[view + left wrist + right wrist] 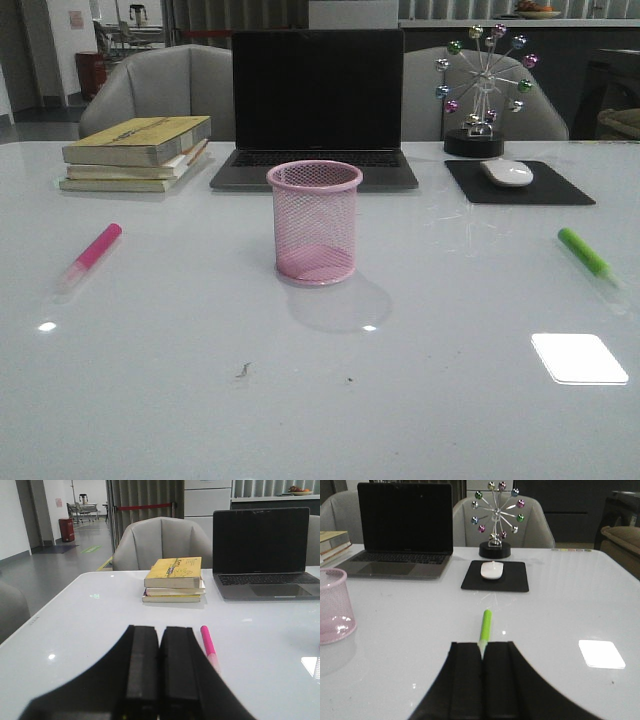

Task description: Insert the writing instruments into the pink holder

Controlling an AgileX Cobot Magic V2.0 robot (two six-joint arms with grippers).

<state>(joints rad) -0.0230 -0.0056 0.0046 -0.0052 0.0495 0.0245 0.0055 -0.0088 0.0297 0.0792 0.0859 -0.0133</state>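
The pink holder (314, 225) stands upright and empty at the table's middle; the right wrist view catches its edge (335, 605). On the left side of the table lies the pink marker (95, 250), flat, its whitish cap toward the front edge. The green marker (585, 252) lies flat on the right. Neither gripper shows in the front view. My left gripper (159, 630) is shut and empty, with the pink marker (206, 640) on the table just beside its fingers. My right gripper (482, 645) is shut and empty, and the green marker (485, 625) lies on the table just beyond its fingertips.
A laptop (316, 100) stands open behind the holder. A stack of books (135, 150) sits at the back left. A white mouse (507, 172) rests on a black pad (560, 190) at the back right, with a ferris-wheel ornament (480, 90) behind it.
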